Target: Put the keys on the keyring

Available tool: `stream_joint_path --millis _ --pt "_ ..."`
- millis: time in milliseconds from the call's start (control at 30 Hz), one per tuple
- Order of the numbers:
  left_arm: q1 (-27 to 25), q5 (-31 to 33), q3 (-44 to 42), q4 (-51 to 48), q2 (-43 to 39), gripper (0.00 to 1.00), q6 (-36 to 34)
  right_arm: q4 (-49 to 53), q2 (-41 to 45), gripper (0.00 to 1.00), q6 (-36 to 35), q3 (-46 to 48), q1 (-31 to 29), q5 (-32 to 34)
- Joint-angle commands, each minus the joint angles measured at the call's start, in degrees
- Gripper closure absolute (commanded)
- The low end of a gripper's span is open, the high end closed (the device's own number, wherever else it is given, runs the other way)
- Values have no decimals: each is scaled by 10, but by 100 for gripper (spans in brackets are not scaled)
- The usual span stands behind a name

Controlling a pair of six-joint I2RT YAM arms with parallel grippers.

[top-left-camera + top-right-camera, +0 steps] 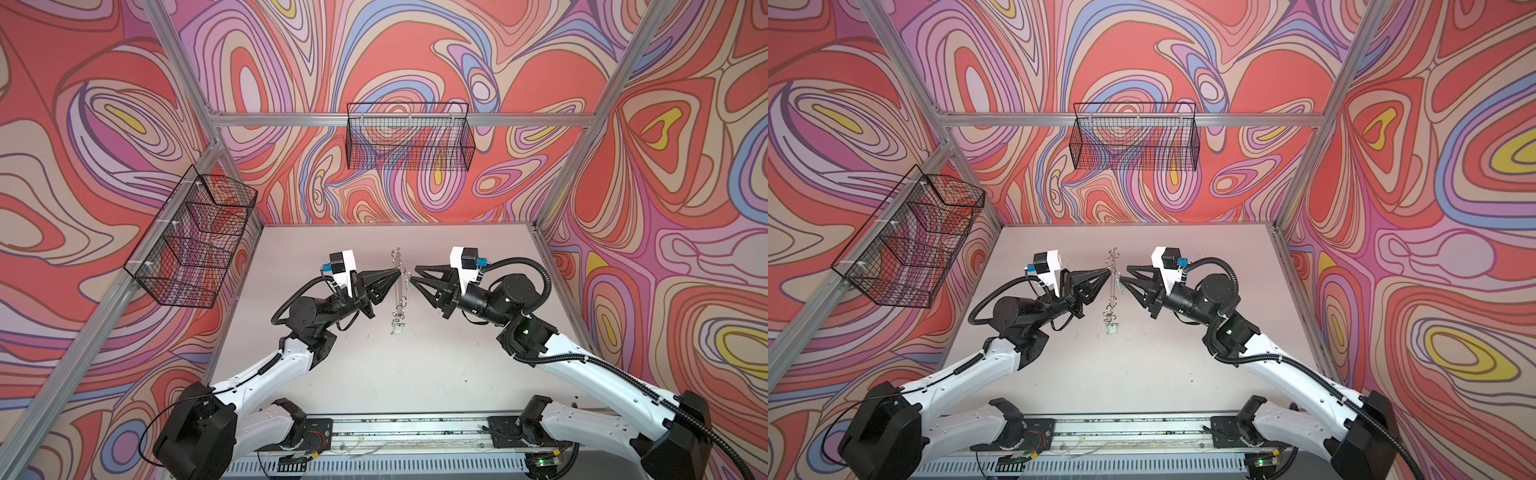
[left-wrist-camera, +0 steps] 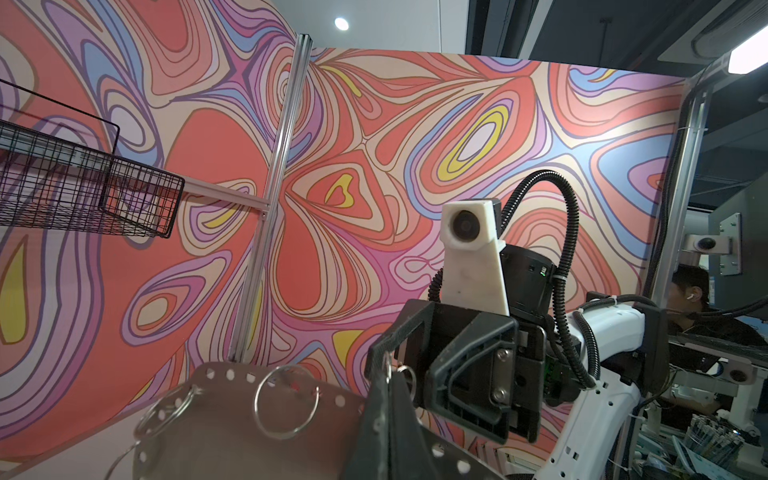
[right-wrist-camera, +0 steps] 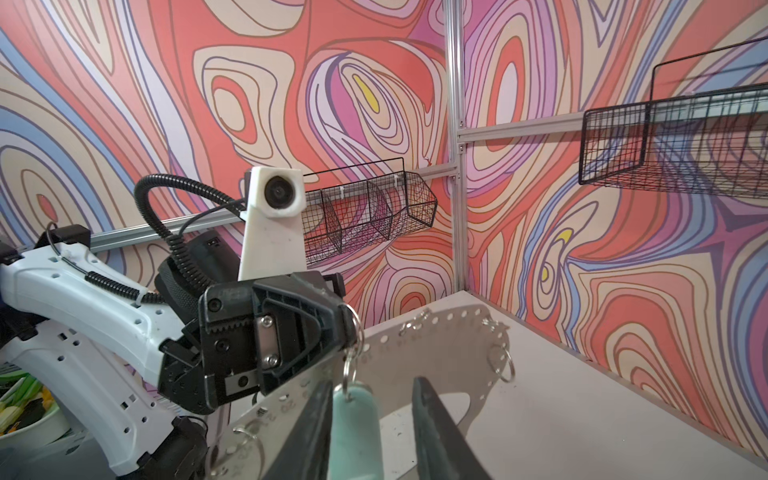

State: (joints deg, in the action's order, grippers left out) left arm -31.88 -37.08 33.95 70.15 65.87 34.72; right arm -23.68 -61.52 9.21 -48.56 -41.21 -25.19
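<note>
The left gripper point(image 1: 399, 271) is clamped on the rim of the keyring point(image 1: 400, 295), held edge-on above the bench point(image 1: 374, 374), with one tagged key point(image 1: 397, 328) already hanging from its lower end, while the right gripper point(image 1: 412, 275), jaws parted, brackets a mint-tagged key point(image 3: 355, 428) at the rim, apparently still to be secured.

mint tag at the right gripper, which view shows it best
Right wrist view: the mint tag sits large inside the right gripper. Both top views show a tiny pale speck; the left wrist view hides it.
</note>
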Motion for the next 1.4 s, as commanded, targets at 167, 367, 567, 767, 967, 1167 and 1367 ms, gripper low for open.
stream_joint_path --millis 167,367,567,767,967,1167,1367 --pt "3 -8 5 48 -6 100 8 21 -4 74 -26 -21 1 -6" --pt "3 -12 7 48 -4 100 13 47 -8 80 -45 -29 1 -4" --pt "3 -13 6 46 -1 100 16 51 -7 83 -60 -33 1 -9" --pt "3 -16 8 43 2 100 19 63 -6 81 -75 -40 1 -8" --pt "3 -16 8 42 3 100 17 77 -8 80 -85 -49 0 -8" --pt "3 -14 8 43 3 100 18 81 -12 97 -92 -50 -1 -11" --pt "3 -5 13 48 2 100 36 98 -18 100 -118 -51 -13 -9"
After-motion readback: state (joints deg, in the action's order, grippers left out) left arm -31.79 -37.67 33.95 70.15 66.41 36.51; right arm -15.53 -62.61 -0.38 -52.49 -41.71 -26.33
